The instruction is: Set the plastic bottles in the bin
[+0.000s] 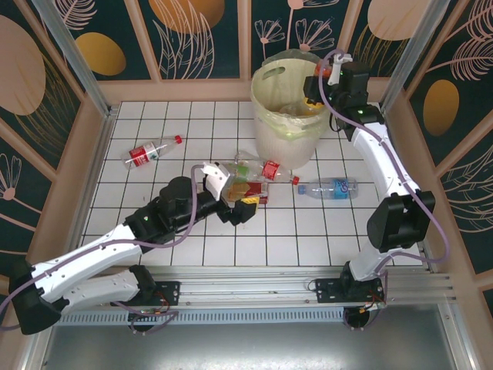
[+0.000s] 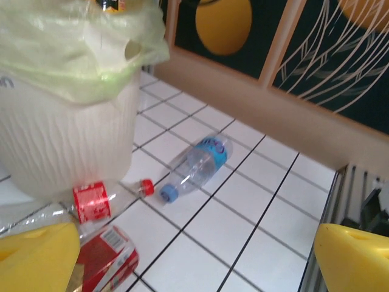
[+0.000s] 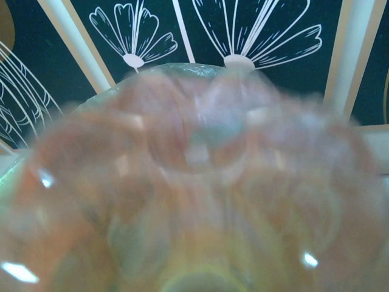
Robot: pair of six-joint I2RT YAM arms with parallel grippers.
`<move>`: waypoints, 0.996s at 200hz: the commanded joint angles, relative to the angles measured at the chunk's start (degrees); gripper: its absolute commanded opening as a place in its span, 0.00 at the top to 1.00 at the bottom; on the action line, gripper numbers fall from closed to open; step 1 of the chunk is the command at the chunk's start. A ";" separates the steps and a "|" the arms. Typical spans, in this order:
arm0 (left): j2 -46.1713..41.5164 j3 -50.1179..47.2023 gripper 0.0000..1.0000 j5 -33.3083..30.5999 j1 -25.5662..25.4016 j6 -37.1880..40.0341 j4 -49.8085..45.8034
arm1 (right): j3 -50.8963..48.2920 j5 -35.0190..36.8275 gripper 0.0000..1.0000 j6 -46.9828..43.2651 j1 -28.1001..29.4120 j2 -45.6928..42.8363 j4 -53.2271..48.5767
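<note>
1. Left wrist view: left gripper (image 2: 194, 267) has its jaws spread wide with nothing between them, one yellow fingertip low at each side
2. Just ahead of its left finger lie two clear bottles. The red-label bottle (image 2: 91, 205) lies at the foot of the bin (image 2: 61, 140). A red-and-white carton (image 2: 108, 258) lies beside that finger; cannot tell if they touch
3. Blue-label bottle (image 2: 197, 165) lies on its side further ahead, on the line between the two fingers, apart from the bin, blue cap toward the gripper
4. Top external: right gripper (image 1: 323, 81) hangs over the bin's rim with an amber bottle (image 1: 329, 69) at its fingers. The right wrist view gives a blur of amber plastic close to the lens. Cannot tell whether the jaws clamp it or stand clear of it
5. Lone bottle (image 1: 154, 152) lies well off to the left gripper's left
6. Judgement: bottles look empty and thin-walled, so light, easily dented, smooth and prone to roll. Take hold across the mid-body at the label, not the tapered neck, with a modest squeeze. The blue-label bottle sits free of neighbours and looks the cleanest pick
</note>
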 commanded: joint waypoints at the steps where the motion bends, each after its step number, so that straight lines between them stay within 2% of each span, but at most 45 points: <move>1: 0.87 2.58 0.01 -1.52 -0.30 3.17 -4.47 | 2.92 -1.07 0.29 0.90 -0.68 -0.79 -0.07; 42: 2.31 3.58 0.01 -1.97 -0.34 4.75 -5.89 | 4.26 -1.59 0.19 0.84 -1.53 -2.49 -1.22; 93: 3.86 4.37 0.01 -4.06 -0.30 6.67 -7.79 | 2.16 -2.24 0.17 -0.26 -1.99 -7.98 -2.01; 145: 8.14 6.52 0.01 -7.39 -0.17 10.40 -12.10 | -9.60 -9.34 0.17 1.34 -2.04 -20.90 -0.46; 199: 16.01 10.50 0.02 -10.45 0.30 16.90 -19.04 | -26.39 -19.40 0.15 8.21 -1.43 -37.42 -2.83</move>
